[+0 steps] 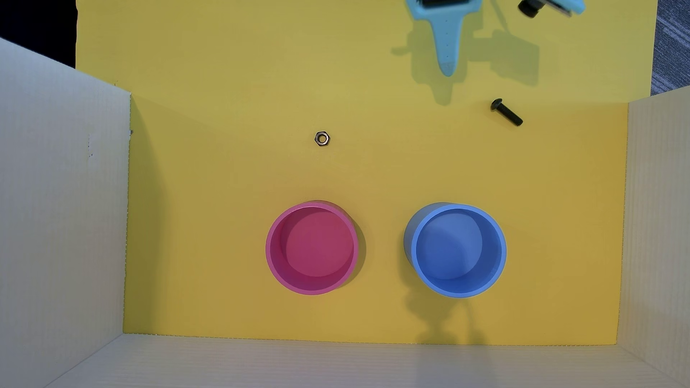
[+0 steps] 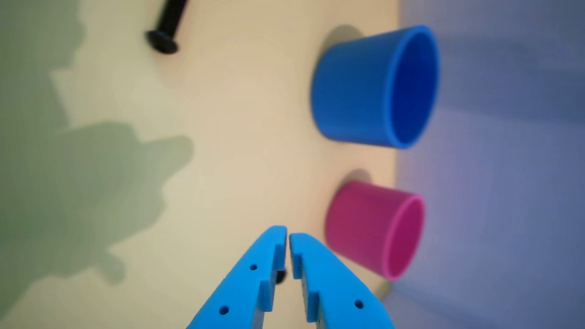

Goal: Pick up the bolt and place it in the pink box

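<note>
Lying loose: the bolt is resting flat on the yellow sheet, nothing touching it; in the wrist view it is showing at the top edge, head toward the camera.
Bolt relative to the pink box: the pink box is sitting well apart from the bolt, down and to the left in the overhead view.
Gripper: the light blue gripper is entering the wrist view from the bottom edge; its two fingers are nearly pressed together at the tips with only a thin slit between them, pinching nothing.
Gripper in the overhead view: one blue finger is pointing down from the top edge, hanging above the bolt in the picture and apart from it; the second finger cannot be made out there.
Pink box: it is standing upright and open, nothing lying inside; in the wrist view it is appearing just right of the fingertips.
Blue cup: the blue cup is standing upright beside the pink box, to its right in the overhead view and apart from it, nothing inside; in the wrist view it is showing above the pink box.
Hex nut: the silvery hex nut is lying flat on the sheet, straight above the pink box in the overhead view, well left of the bolt.
Cardboard walls: pale corrugated walls are enclosing the sheet on the left, right and bottom sides of the overhead view, the pink box being nearer the bottom wall.
</note>
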Tool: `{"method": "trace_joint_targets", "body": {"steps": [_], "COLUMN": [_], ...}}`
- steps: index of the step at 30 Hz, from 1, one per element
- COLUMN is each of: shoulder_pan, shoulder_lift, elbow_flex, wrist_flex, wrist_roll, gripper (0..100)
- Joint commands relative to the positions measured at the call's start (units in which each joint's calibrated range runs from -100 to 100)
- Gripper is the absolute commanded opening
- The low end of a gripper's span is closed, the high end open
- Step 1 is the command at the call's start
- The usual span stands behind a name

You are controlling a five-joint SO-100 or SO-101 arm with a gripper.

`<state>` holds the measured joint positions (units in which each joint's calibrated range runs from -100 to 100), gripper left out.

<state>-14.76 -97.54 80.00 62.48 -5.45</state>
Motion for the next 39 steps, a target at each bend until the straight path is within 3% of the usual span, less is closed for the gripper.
{"method": "trace_joint_targets", "body": {"steps": [1,10,21,27,39], "shoulder_pan": [-1.0,-1.2,-7.5,-8.2,-8.3], "shoulder_lift": [0.3,4.5,45.9,60.2,74.0], "elbow_flex": [-8.0,-18.3,-44.1,-52.2,-52.3], "wrist_flex": [0.1,1.0,15.8,16.2,12.1], "wrist_roll": [0.3,-0.2,-9.7,-9.9,-8.1], "gripper": [1,1,1,1,1]}}
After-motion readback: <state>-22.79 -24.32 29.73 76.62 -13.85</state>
